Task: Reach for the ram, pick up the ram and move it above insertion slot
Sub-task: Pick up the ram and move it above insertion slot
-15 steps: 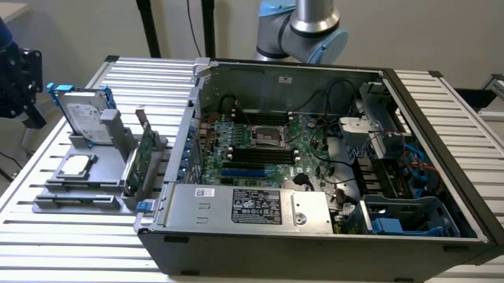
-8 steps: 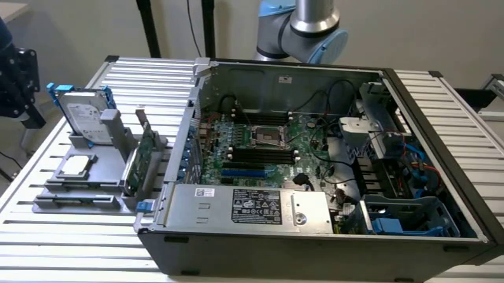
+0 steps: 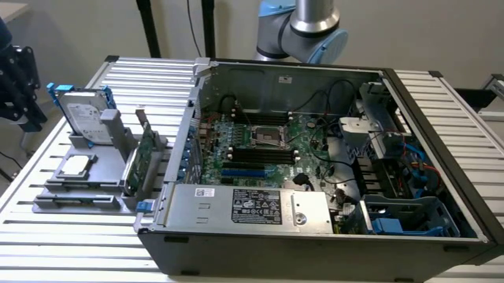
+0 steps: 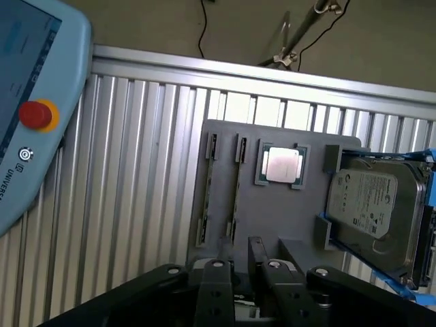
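Note:
My gripper [image 3: 19, 88] hangs at the exterior view's left edge, above and beside the grey parts holder [image 3: 79, 194]. In the wrist view the gripper [image 4: 240, 266] points down toward that holder [image 4: 286, 211] from some height, touching nothing. Two long narrow slots [image 4: 235, 191] run along the holder, each crossed by a thin dark line. I cannot tell whether the ram sits edge-on in one of them. No green stick is recognisable. The motherboard's black insertion slots [image 3: 260, 154] lie inside the open computer case [image 3: 315, 236].
On the holder stand a silver hard drive with blue rails [image 3: 82, 118] [image 4: 371, 204], a square processor [image 3: 77, 166] [image 4: 281, 165] and an upright wide green expansion card [image 3: 140, 162]. A blue teach pendant with a red button [image 4: 35, 114] lies beside the ribbed table [image 4: 136, 170].

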Action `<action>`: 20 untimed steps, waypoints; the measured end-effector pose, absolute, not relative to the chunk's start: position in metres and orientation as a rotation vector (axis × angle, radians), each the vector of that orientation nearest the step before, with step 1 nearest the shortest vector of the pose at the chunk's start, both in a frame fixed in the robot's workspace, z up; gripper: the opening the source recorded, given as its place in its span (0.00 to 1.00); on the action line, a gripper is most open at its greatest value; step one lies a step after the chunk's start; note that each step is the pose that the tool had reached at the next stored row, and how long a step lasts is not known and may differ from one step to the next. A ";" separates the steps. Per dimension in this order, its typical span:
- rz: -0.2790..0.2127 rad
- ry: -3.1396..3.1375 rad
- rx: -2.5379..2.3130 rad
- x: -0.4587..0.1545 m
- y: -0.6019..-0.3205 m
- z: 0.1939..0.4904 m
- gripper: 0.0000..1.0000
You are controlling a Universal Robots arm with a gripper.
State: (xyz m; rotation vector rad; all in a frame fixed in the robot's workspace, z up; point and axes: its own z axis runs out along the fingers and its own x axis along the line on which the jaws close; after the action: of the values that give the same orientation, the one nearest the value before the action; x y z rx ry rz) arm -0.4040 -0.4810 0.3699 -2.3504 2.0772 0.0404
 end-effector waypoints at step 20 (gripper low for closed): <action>0.024 2.071 -2.344 -0.404 -0.485 0.339 0.42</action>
State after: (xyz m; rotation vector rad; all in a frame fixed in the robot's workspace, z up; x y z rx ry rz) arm -0.4039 -0.4852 0.3387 -2.3441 2.0706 0.0241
